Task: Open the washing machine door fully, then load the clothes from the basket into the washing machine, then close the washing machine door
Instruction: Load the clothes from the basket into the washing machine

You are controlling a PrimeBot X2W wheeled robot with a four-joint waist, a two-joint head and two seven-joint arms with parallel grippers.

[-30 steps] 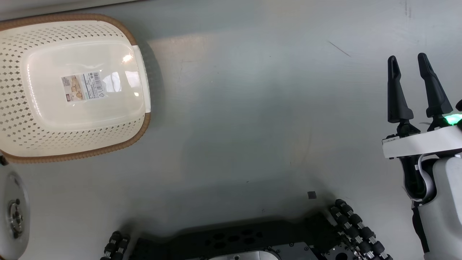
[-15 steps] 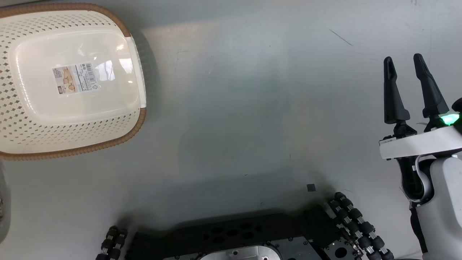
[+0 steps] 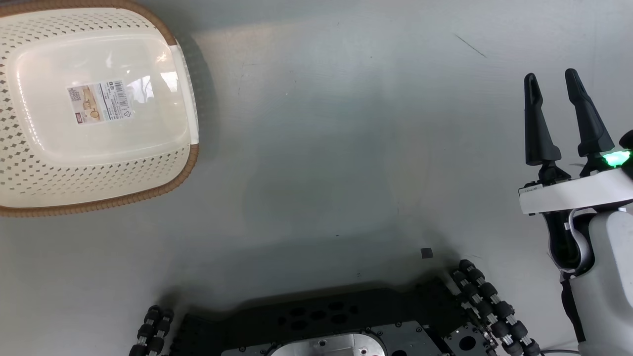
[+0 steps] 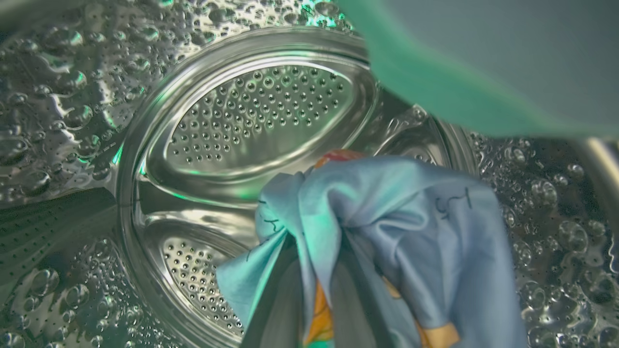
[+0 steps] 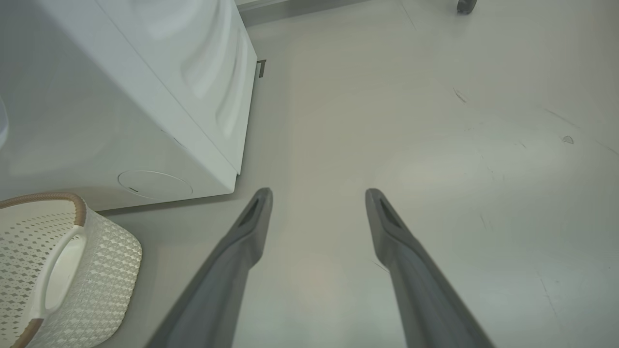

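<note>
Head view — the frame is being shifted by the camera, not by the things: the basket (image 3: pixel 29 163) is sitting higher and further left than a second ago, empty. The right gripper (image 3: pixel 550 76) is being held spread, gripping nothing.

Left wrist view — the clothes (image 4: pixel 387 217) are being pinched by the closed left gripper (image 4: pixel 316 290) inside the steel drum (image 4: pixel 261 116). Loading is judged nearly done, with release and door-closing remaining.

Right wrist view — the washing machine (image 5: pixel 121 96) is being shown just beside the basket.
</note>
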